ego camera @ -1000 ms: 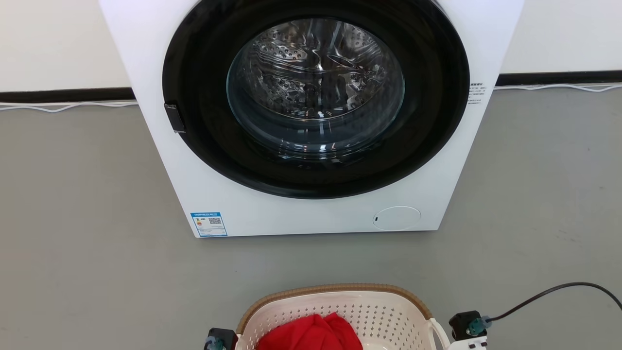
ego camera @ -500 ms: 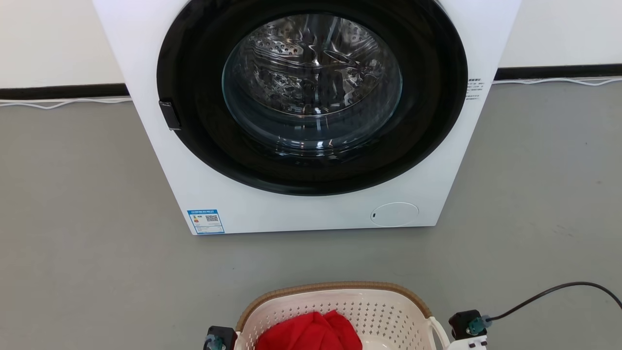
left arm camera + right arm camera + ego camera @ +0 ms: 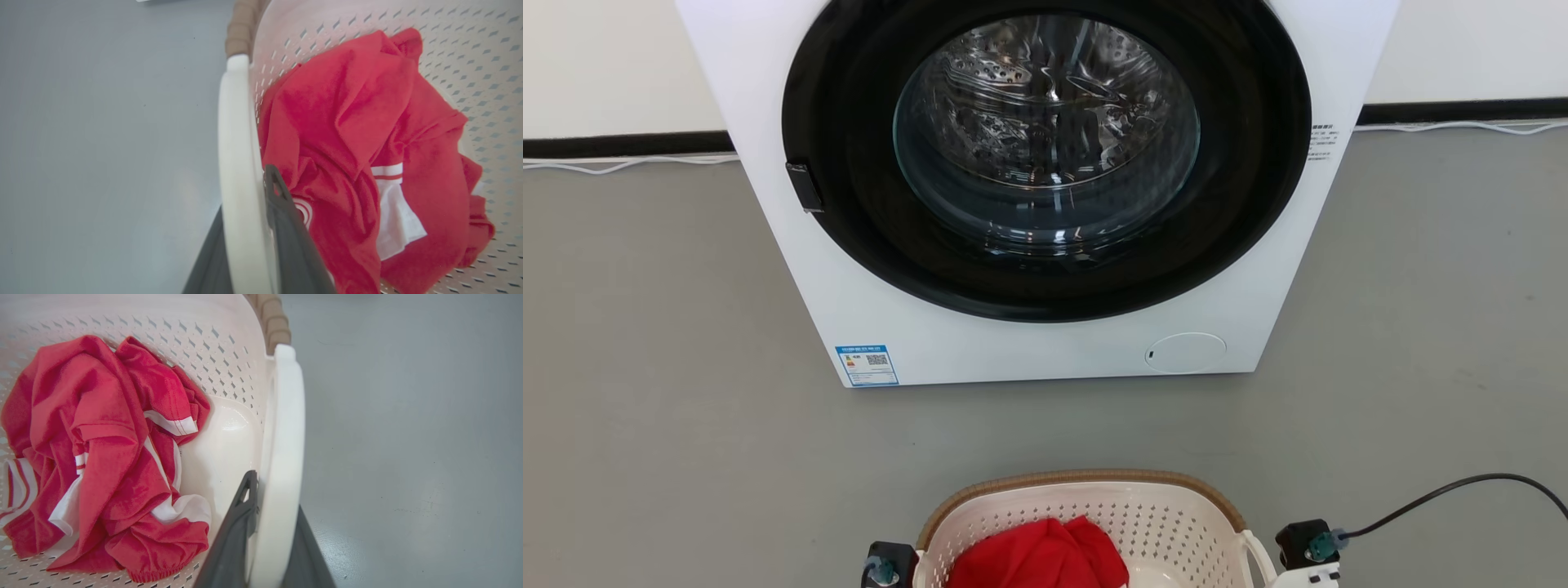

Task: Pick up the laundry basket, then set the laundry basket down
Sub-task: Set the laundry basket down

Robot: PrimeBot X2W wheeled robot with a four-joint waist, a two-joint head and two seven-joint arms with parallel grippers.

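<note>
L gripper jaws pinch white handle of laundry basket; red/white garment, prob. a shirt, inside; grey floor beside.

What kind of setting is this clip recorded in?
Most likely a laundry area, or a test room set up as one: a front-loading washing machine on bare grey floor against a plain wall, and a laundry basket holding red clothing.

Dark grey jaws; black wrist blocks; black cable
</note>
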